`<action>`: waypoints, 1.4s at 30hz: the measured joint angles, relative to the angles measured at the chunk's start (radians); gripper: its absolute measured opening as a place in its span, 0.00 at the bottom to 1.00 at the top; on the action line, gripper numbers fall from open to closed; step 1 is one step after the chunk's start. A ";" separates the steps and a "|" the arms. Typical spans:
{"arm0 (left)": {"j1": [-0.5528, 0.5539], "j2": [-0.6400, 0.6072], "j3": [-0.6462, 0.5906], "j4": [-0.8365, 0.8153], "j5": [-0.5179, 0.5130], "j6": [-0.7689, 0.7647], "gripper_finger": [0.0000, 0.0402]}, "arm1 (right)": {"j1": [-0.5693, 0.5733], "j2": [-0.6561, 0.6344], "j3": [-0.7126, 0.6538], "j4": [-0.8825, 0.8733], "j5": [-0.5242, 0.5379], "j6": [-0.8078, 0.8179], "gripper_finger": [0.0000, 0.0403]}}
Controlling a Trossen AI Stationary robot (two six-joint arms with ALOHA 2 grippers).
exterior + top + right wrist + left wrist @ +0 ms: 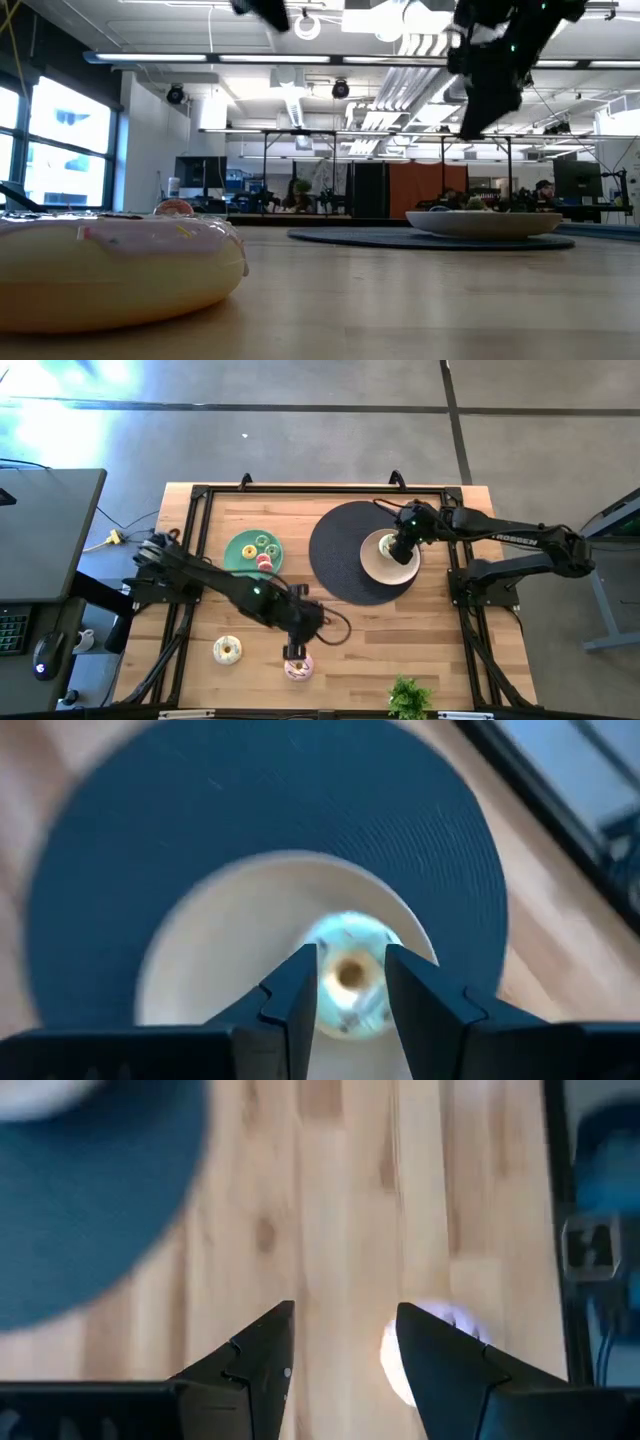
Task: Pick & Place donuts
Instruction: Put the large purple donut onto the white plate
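Note:
My left gripper (295,651) hangs open over the table's near middle. A pink iced donut (298,668) lies flat just nearer than it, and in the left wrist view this donut (392,1365) peeks out from behind one finger, partly between the two. A white iced donut (227,650) lies flat to its left. My right gripper (350,982) is open above a cream bowl (378,565) on a dark round mat (340,555). A pale green iced donut (350,942) lies in the bowl under its fingers. Several tiny donuts (264,550) sit on a green plate (240,555).
A leafy green sprig (407,698) stands at the table's near right edge. A black frame (195,520) runs along the table's sides. One iced donut (120,265) sits right in front of the low camera. Bare wood lies between the green plate and the near donuts.

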 joint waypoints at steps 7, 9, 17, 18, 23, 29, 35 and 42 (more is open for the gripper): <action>-0.015 0.118 -0.001 -0.010 0.101 -0.049 0.43 | 0.144 -0.015 0.080 0.065 -0.032 0.027 0.29; -0.017 0.144 0.000 -0.010 0.138 -0.062 0.43 | 0.186 -0.017 0.084 0.082 -0.049 0.028 0.29; -0.028 0.256 -0.001 -0.013 0.227 -0.077 0.43 | 0.314 -0.018 0.046 0.125 -0.052 0.059 0.29; -0.029 0.270 -0.002 -0.007 0.248 -0.082 0.43 | 0.325 -0.018 0.042 0.125 -0.047 0.061 0.29; -0.039 0.309 -0.002 -0.015 0.296 -0.092 0.36 | 0.369 -0.018 0.039 0.133 -0.022 0.061 0.29; -0.042 0.312 -0.001 -0.009 0.264 -0.133 0.28 | 0.383 -0.018 0.039 0.155 -0.016 0.061 0.29; -0.042 0.311 -0.001 -0.010 0.239 -0.166 0.28 | 0.382 -0.018 0.039 0.166 0.003 0.061 0.29; -0.042 0.311 -0.001 -0.016 0.262 -0.166 0.44 | 0.382 -0.018 0.039 0.173 0.002 0.065 0.29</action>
